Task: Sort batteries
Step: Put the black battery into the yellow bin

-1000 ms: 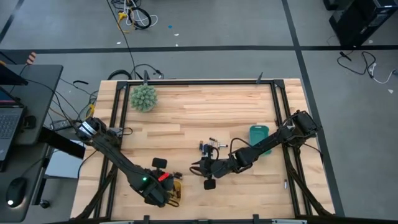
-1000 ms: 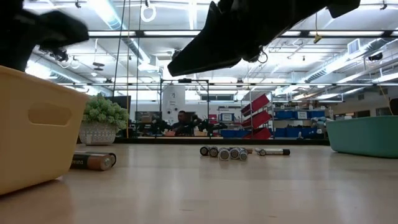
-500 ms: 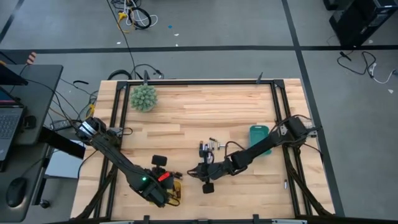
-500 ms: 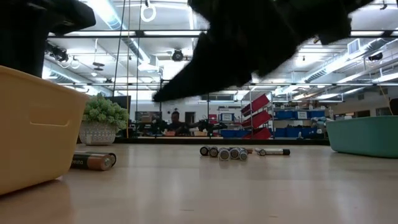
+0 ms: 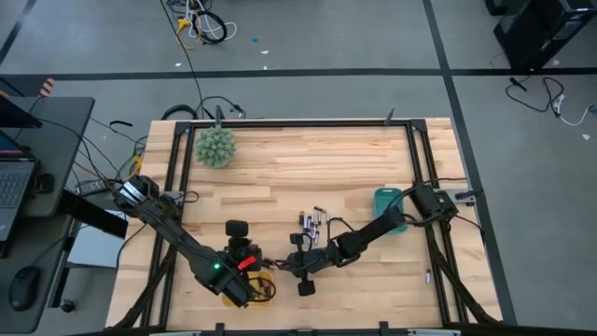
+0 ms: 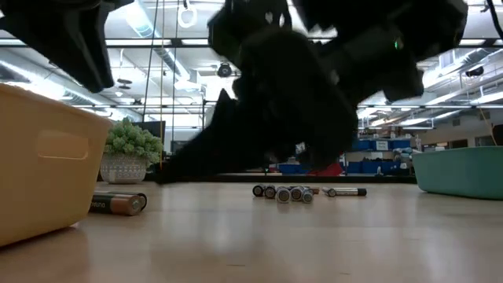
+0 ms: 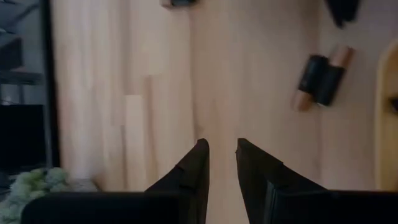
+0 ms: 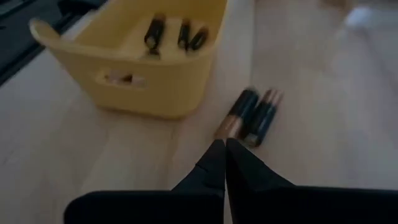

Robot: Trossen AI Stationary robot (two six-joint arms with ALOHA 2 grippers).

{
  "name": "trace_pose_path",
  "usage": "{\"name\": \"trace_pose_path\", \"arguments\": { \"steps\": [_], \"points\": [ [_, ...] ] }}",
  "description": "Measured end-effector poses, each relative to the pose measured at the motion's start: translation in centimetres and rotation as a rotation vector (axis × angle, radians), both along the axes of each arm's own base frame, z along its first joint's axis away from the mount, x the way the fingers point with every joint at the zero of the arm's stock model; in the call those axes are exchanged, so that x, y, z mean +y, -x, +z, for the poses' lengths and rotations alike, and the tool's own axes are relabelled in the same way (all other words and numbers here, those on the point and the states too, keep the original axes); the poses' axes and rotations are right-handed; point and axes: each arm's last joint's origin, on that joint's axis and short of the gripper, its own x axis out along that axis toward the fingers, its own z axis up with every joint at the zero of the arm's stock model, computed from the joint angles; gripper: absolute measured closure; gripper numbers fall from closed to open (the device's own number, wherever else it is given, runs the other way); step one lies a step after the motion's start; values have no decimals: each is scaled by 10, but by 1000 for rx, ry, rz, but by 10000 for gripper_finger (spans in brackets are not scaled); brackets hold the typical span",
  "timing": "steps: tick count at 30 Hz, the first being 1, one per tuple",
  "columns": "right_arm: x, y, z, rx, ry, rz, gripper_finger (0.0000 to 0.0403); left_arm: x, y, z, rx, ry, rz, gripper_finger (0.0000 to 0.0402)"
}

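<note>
2 batteries (image 8: 252, 116) just beyond right tool (image 8: 224, 151)

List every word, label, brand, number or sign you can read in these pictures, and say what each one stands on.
No text can be read in full.
Pale lettering on the dark band of the battery lying beside the yellow bin: too small and blurred to quote.
The two batteries in the right wrist view: no lettering shows.
Red boards in the room behind: no words can be made out.
</note>
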Motion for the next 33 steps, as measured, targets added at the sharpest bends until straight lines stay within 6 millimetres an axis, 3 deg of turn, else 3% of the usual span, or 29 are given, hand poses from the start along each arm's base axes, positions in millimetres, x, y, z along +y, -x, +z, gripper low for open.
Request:
{"name": "trace_pose_path", "arguments": {
  "steps": [6,17,22,29,33],
  "points": [
    [0,-2,-8,9,-94,56,402,2,-2,2,-67,-74,-3,323],
    [-11,-7,-7,-24,-50,25,402,1,-2,2,-114,-64,36,323],
    [-9,-7,-7,-5,-125,127,402,1,-2,2,-113,-65,34,323],
    [-7,-14,-31,-33,-205,96,403,2,-3,2,-131,-65,49,323],
    [-6,-16,-34,-46,-235,84,403,2,-2,2,-130,-67,50,323]
  ]
}}
